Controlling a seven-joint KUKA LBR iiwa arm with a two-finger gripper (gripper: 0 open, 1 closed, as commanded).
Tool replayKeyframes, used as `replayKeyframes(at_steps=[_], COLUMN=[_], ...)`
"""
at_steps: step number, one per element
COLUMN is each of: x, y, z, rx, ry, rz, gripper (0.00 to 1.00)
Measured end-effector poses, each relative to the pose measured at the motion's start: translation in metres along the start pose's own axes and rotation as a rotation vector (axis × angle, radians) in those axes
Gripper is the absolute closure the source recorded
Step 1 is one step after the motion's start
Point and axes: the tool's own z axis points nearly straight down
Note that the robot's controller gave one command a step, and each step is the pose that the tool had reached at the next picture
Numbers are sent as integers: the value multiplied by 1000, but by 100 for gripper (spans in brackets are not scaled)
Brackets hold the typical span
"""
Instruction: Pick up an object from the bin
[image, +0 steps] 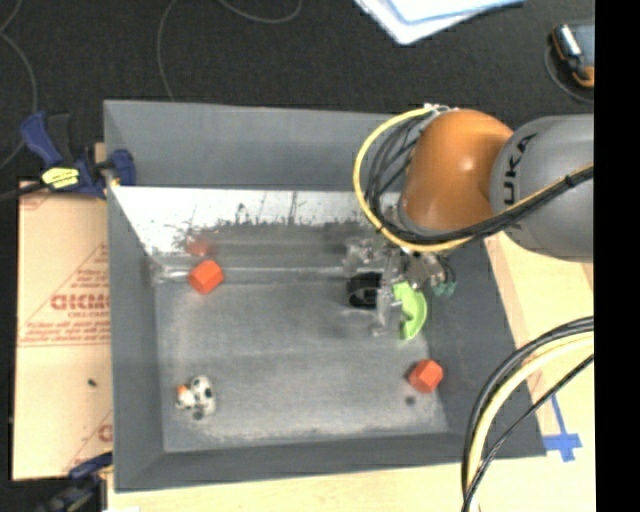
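End effector (386, 296) sits low, right of centre in the bin (250, 140), over a small black object (360, 292) beside a green curved piece (412, 312). Whether it is apart or together I cannot tell. Probably the grasp step; next calls for closing firmly, then lifting.

Robot lab, KUKA arm (545, 190), grey bin (250, 140)

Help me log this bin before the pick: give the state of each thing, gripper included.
Gripper: low inside the grey metal bin, right side.
Green curved plastic piece: right at the gripper; gripped or not, cannot tell.
Orange cube at upper left: loose on the floor, untouched.
Orange cube at lower right: loose on the floor, apart from the gripper.
White and black round thing: lying alone, lower left.
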Motion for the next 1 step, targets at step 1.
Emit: replayKeyframes(at_steps=[1], x=[-1], y=[-36], z=[37], rx=[-4], ry=[-8], rz=[215], gripper=[0])
